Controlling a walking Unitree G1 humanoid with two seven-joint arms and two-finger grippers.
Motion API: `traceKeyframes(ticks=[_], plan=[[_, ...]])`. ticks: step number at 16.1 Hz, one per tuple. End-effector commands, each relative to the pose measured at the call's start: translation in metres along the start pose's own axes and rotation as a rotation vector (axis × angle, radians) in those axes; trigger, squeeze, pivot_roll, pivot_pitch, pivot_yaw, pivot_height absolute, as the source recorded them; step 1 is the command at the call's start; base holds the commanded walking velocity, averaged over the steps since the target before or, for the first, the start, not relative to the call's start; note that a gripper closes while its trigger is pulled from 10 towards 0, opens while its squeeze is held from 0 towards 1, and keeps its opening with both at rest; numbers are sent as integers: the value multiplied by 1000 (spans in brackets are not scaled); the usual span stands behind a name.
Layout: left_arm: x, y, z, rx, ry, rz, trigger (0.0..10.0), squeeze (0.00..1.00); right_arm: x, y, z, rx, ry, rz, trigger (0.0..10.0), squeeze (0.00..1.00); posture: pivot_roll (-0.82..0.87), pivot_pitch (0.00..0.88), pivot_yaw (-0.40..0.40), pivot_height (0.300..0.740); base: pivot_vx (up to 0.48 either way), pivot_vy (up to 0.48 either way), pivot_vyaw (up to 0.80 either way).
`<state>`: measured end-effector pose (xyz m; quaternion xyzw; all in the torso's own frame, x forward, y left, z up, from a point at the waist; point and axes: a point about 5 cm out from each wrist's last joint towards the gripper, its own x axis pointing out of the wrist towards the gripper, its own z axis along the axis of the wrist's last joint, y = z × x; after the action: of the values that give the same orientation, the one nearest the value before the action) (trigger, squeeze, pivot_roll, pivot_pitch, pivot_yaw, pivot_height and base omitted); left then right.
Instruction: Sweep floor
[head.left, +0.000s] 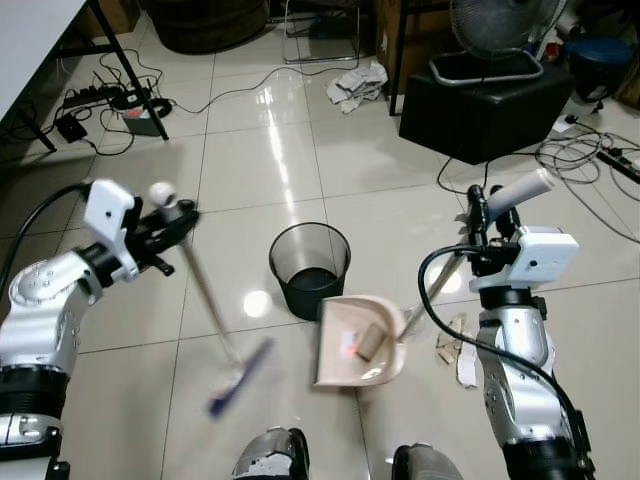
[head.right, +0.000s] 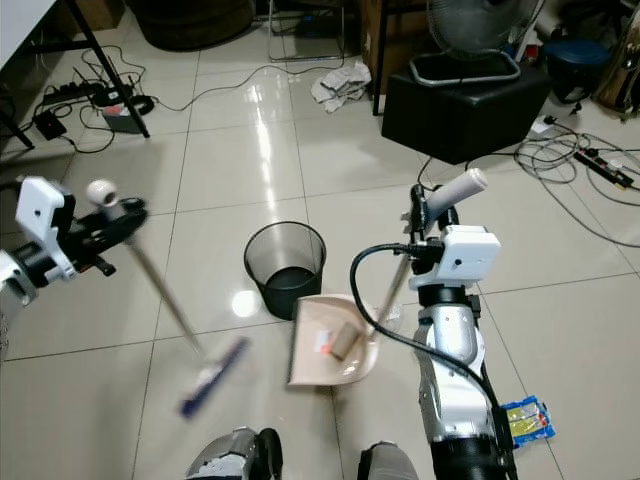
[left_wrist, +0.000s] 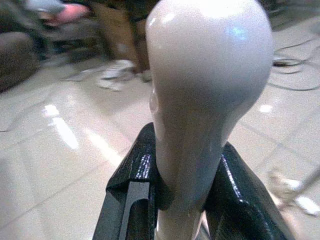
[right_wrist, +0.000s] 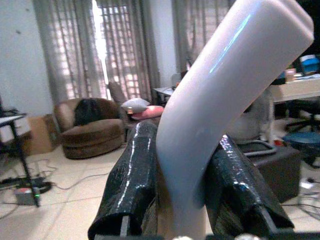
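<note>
My left gripper (head.left: 172, 228) is shut on the top of a broom handle (left_wrist: 200, 100); the thin pole slants down to the blurred blue brush head (head.left: 240, 378) on the tiles. My right gripper (head.left: 488, 222) is shut on the pale handle of a dustpan (right_wrist: 225, 95). The beige dustpan (head.left: 358, 340) is held a little off the floor just right of a black mesh bin (head.left: 310, 268) and holds a brown scrap (head.left: 372, 340) and a small orange bit. White litter (head.left: 455, 350) lies on the tiles right of the pan.
A black box (head.left: 480, 105) with a fan on it stands at the back right, cables (head.left: 590, 160) trailing beside it. A rag (head.left: 358, 85) lies at the back. A table leg and power strips (head.left: 120, 100) are at the back left. A blue packet (head.right: 525, 420) lies by my right side.
</note>
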<state>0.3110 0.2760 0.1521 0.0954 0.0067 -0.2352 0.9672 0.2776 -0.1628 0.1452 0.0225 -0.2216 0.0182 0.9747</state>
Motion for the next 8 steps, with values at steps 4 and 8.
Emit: traceKeyframes(ticks=[4, 8], plan=[[-11, -2, -38, -31, 52, 357, 10000, 0, 8, 22, 35, 146, -66, 97, 10000, 0, -26, 60, 104, 740, 0, 0, 0], [-13, -18, -54, -41, 50, 455, 10000, 0, 15, 35, 45, 224, -42, 175, 10000, 0, -28, 59, 92, 740, 0, 0, 0]])
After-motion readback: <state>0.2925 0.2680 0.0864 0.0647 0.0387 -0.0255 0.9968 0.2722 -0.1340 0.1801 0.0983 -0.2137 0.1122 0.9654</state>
